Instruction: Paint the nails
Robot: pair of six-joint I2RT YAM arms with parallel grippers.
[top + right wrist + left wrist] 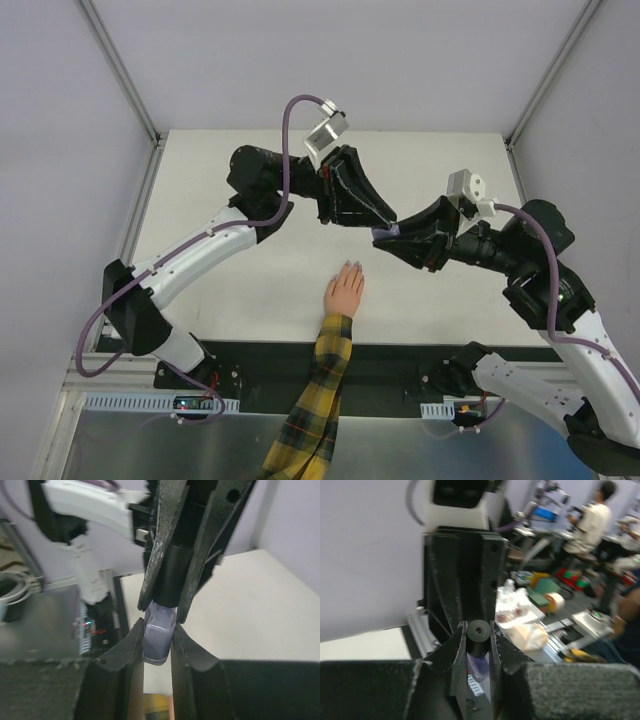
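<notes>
A pale hand [343, 291] in a yellow-and-dark plaid sleeve [312, 400] lies flat on the table, fingers pointing away; its nails [351, 266] are pale. Above and beyond it both grippers meet in the air on a small purple bottle [386, 232]. My right gripper [157, 634] is shut on the bottle's purple glass body [157, 638]. My left gripper [478, 636] is shut on its black cap [478, 638]. The cap also shows between the left fingers in the right wrist view [175, 575].
The white table [230, 300] has a black strip along its near edge [400, 362]. Grey walls and a metal frame post [120, 70] close in the back and sides. The sleeve shows under the bottle in the right wrist view [157, 706].
</notes>
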